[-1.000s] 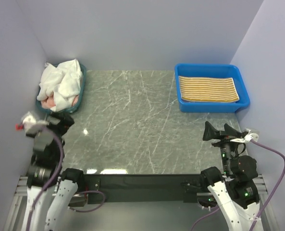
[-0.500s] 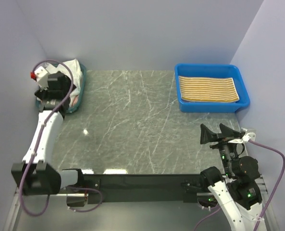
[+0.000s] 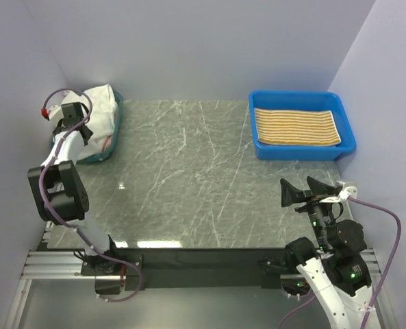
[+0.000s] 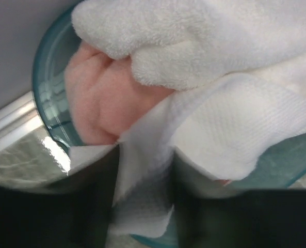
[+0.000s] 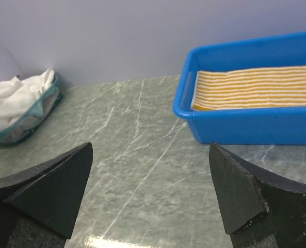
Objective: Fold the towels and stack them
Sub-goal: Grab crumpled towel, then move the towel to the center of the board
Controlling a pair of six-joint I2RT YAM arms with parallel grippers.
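At the far left, a teal basket [image 3: 120, 108] [image 4: 46, 77] holds a crumpled white towel [image 3: 100, 110] [image 4: 220, 119] lying over a salmon pink towel [image 4: 101, 98] [image 3: 107, 144]. My left gripper [image 3: 78, 130] [image 4: 145, 196] reaches into the basket's near side, closing on a fold of the white towel that fills the gap between its dark fingers. A folded yellow-and-white striped towel [image 3: 296, 127] [image 5: 256, 88] lies flat in the blue bin [image 3: 257, 147] [image 5: 245, 126] at the back right. My right gripper [image 3: 304, 192] [image 5: 150, 191] hovers open and holds nothing, well above the near right of the table.
The grey marble table [image 3: 189, 171] stretches between basket and bin. Pale walls close in on the left, back and right. The left arm's purple cable [image 3: 52, 96] loops above the basket near the left wall.
My left arm swung from the near left edge out to the basket, and its jaws began closing on the white towel. The right gripper drifted slightly left and stayed open.
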